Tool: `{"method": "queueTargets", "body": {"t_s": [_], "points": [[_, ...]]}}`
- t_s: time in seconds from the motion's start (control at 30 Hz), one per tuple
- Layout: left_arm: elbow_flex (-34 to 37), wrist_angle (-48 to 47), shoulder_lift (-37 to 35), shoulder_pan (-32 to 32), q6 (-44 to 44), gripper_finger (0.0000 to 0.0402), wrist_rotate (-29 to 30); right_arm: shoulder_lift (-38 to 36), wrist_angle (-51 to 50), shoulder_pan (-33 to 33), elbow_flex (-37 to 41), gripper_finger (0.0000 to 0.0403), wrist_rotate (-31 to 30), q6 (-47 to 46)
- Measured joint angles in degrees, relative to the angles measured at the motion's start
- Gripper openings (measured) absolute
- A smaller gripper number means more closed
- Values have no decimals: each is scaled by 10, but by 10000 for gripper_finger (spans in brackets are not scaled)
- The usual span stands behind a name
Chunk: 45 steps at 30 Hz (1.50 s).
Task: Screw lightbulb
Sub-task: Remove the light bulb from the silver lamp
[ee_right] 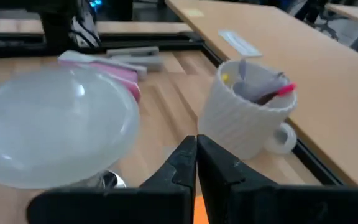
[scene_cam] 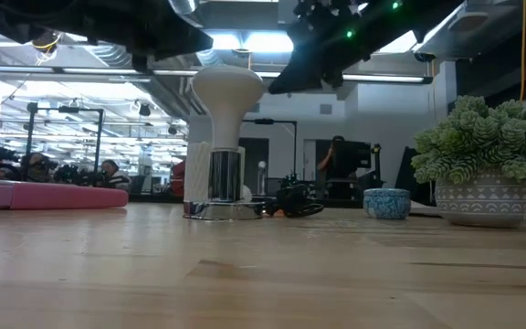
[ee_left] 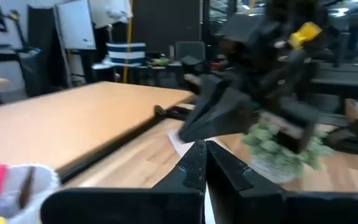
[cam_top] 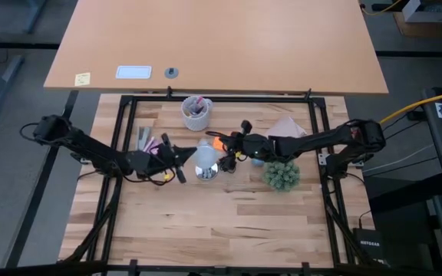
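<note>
The white frosted lightbulb [scene_cam: 228, 91] stands upright with its narrow base in the shiny silver socket [scene_cam: 219, 187], which sits on the wooden table near its middle. From above, the lightbulb [cam_top: 204, 156] has a gripper on each side. My left gripper [cam_top: 183, 156] is just left of it, raised and pointing level at it, fingers shut [ee_left: 205, 163]. My right gripper [cam_top: 224, 148] is just right of it, also raised and shut [ee_right: 196, 158], with the bulb's dome [ee_right: 55, 127] close beside its fingers. I see neither gripper touching the bulb.
A pale cup of pens [cam_top: 196, 113] stands behind the bulb. A potted green plant [cam_top: 281, 175] and a small blue bowl [scene_cam: 386, 203] are at the right, and a flat pink object [scene_cam: 48, 195] at the left. A black frame [cam_top: 125, 138] borders the work area.
</note>
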<state>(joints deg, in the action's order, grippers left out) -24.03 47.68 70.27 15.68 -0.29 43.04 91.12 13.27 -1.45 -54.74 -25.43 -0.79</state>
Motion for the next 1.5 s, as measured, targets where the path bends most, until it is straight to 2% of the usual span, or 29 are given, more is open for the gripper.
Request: {"method": "queueTargets", "body": {"t_s": [0.07,0.27,0.53,0.77,1.0,1.5], "points": [[0,0,-4,-11,8,0,3,-13,-2,-1,0,19,1,2],[0,-13,-5,-54,7,0,3,-36,-29,-23,0,19,67,-15],[0,-98,-5,-92,-52,0,-21,-36,-52,-91,0,19,68,-20],[0,-111,-5,-87,-70,0,-64,-1,6,-102,0,19,56,-20],[0,-132,-5,-84,-84,0,-65,35,37,-101,1,19,50,-19],[1,-146,-5,-49,-122,0,-51,36,30,-80,1,19,41,-34]]}}
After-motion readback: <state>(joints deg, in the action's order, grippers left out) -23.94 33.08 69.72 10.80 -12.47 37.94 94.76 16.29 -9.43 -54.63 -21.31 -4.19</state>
